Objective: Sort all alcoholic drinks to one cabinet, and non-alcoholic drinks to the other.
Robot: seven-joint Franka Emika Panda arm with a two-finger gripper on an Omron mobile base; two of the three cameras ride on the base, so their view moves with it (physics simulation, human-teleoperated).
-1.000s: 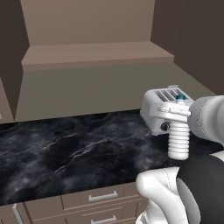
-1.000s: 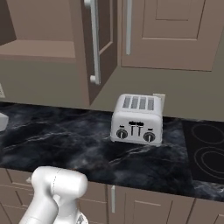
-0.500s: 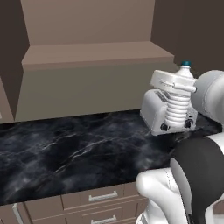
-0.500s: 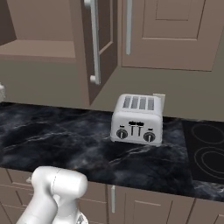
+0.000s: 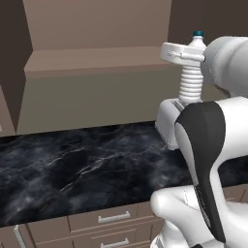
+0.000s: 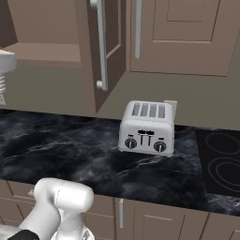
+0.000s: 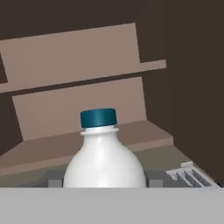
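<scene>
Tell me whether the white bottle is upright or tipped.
Upright: in the left base view the white bottle stands vertical, blue cap on top, its ribbed body straight below the hand.

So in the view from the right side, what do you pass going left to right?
Plastic bottle at the left edge, open cabinet door, toaster, stove burners at the right edge.
</scene>
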